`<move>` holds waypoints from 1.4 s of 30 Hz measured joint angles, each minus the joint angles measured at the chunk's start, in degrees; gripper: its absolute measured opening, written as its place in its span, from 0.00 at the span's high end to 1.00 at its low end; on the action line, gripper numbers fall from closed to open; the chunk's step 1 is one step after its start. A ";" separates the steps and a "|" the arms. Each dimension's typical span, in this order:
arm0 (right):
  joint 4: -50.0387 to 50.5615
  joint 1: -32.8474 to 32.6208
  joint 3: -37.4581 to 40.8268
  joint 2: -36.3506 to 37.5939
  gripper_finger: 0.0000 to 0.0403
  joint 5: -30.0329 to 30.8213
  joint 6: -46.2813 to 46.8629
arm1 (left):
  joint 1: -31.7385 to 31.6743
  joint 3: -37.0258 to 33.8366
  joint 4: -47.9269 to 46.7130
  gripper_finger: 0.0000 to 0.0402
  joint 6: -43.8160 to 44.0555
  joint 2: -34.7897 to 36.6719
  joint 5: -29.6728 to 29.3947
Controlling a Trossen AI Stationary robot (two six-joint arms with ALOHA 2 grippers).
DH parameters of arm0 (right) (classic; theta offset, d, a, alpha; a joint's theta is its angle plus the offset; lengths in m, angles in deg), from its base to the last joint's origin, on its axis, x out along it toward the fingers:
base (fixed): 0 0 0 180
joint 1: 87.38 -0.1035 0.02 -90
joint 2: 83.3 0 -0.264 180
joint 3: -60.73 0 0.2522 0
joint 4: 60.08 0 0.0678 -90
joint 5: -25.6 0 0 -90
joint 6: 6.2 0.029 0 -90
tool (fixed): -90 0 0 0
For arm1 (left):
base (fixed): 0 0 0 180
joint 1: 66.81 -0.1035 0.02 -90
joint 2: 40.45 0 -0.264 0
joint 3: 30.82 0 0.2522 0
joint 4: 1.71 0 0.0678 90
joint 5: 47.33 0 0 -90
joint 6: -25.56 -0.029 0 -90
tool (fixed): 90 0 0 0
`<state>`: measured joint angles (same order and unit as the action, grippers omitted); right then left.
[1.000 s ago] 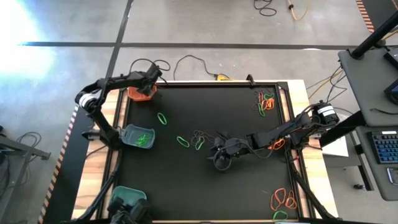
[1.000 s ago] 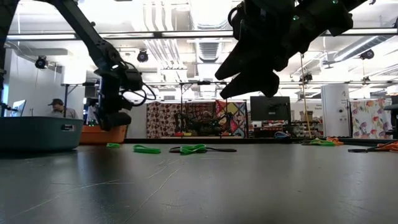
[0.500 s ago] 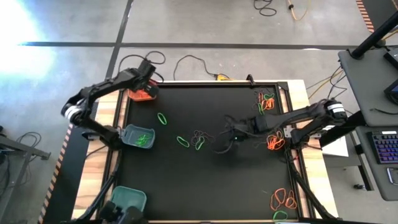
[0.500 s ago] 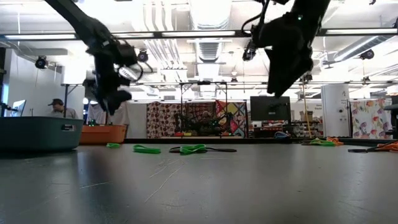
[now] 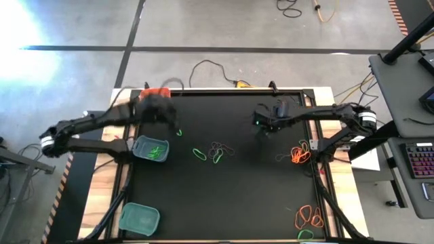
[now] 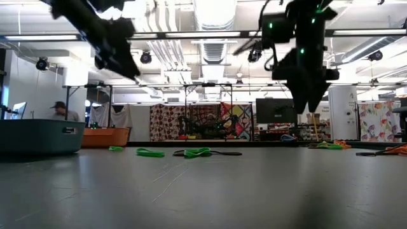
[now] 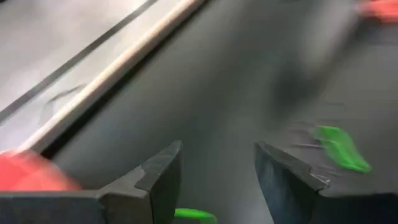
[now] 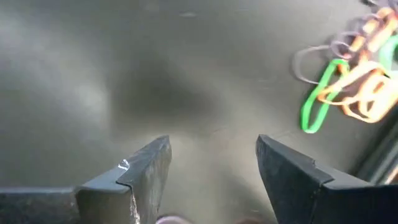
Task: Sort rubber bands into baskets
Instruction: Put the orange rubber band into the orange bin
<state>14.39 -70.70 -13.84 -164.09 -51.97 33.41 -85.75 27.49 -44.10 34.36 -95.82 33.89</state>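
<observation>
The orange basket (image 5: 155, 92) stands at the table's far left corner. One teal basket (image 5: 138, 142) at the left edge has green rubber bands (image 5: 155, 152) lying in it; a second teal basket (image 5: 139, 218) sits at the near left. Loose green and dark rubber bands (image 5: 215, 152) lie mid-table, orange ones (image 5: 298, 156) at the right. My left gripper (image 7: 217, 168) hovers open above the mat just near of the orange basket. My right gripper (image 8: 211, 165) hangs open, pointing down, at the far right beside a tangle of orange and green bands (image 8: 348, 87). Both hold nothing.
More orange and green bands (image 5: 308, 217) lie in the near right corner. A raised frame (image 5: 224, 90) borders the black mat. In the low view a person (image 6: 58, 109) shows in the room far behind the table.
My left gripper has risen from the orange basket and shifted slightly toward the near edge, tipping up from pointing down. My right gripper has travelled from mid-table toward the far right corner, rising a little and turning to point down.
</observation>
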 joint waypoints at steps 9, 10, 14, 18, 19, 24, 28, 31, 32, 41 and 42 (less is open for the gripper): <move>-0.07 13.82 1.28 0.02 0.51 4.03 7.27 | 33.39 -15.80 32.54 0.55 0.96 3.38 0.41; -0.13 15.68 1.47 0.00 0.53 3.75 9.51 | 36.07 -17.57 38.05 0.55 -0.54 2.65 0.41; -0.32 21.85 2.38 0.02 0.58 3.99 14.43 | 43.13 -22.95 54.89 0.55 -2.10 -1.09 0.36; -3.98 25.24 3.79 0.02 0.61 4.10 15.83 | 46.03 -25.01 63.77 0.55 -1.99 -5.22 0.35; -5.20 25.98 4.21 -0.04 0.62 3.91 16.36 | 46.25 -25.19 64.61 0.55 -1.74 -6.16 0.33; -11.44 30.60 5.83 -2.64 0.67 2.37 19.46 | 46.27 -24.52 65.62 0.55 0.93 -11.42 0.22; -13.64 32.85 5.77 -4.61 0.71 4.11 20.91 | 46.50 -23.55 66.12 0.55 5.61 -16.20 0.24; -14.17 33.54 5.77 -6.55 0.74 3.59 20.93 | 46.96 -22.83 66.20 0.55 5.54 -19.98 0.21; -14.25 33.77 5.77 -7.33 0.75 3.76 20.93 | 47.03 -22.60 66.85 0.55 5.13 -21.08 0.20; -14.40 35.35 6.14 -13.45 0.82 4.01 22.96 | 47.18 -18.60 70.22 0.55 2.26 -27.92 0.38; -14.44 35.43 6.13 -13.44 0.83 4.33 22.96 | 47.28 -18.40 70.23 0.55 2.40 -28.40 0.50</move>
<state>-0.05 -35.27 -7.71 -177.53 -47.64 56.37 -38.47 9.09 26.13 36.76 -124.22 34.39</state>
